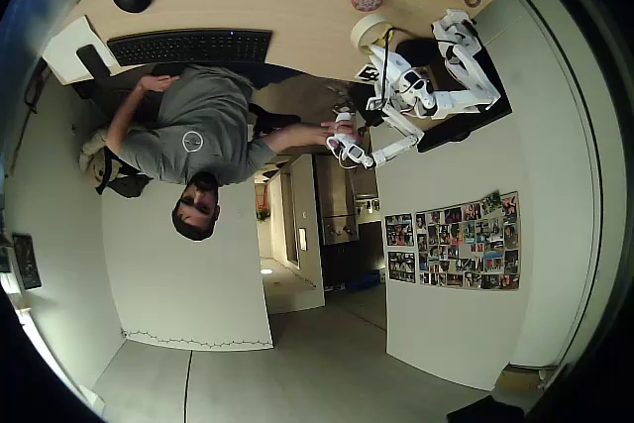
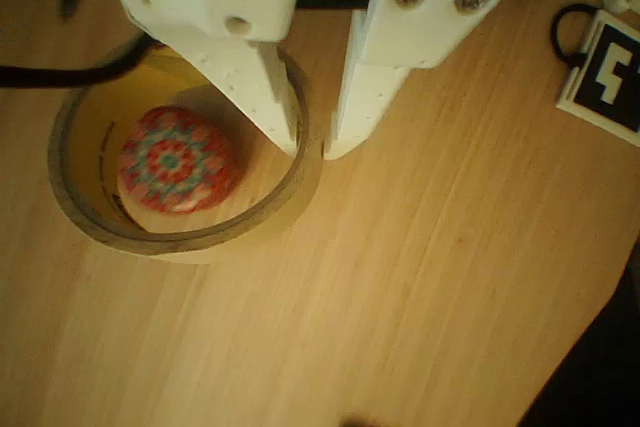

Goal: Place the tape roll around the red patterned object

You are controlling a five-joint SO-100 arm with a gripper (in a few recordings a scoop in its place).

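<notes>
White fingers [image 2: 312, 142] pinch the tape roll's [image 2: 90, 215] wall, the red patterned object [image 2: 178, 160] showing through the ring in the wrist view.

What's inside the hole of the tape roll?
Wrist view: the red patterned object and table show through the hole of the tape roll; one finger of the tool hides part of it.

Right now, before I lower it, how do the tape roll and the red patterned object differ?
The tape roll is plain cream-yellow; the red patterned object is pinkish-red with a floral pattern. The tape roll is an open ring, the red patterned object a solid dome. The tape roll is wider: in the wrist view the dome shows within its hole. The roll's wall sits between the gripper fingers; the dome is untouched. Both are round.
</notes>
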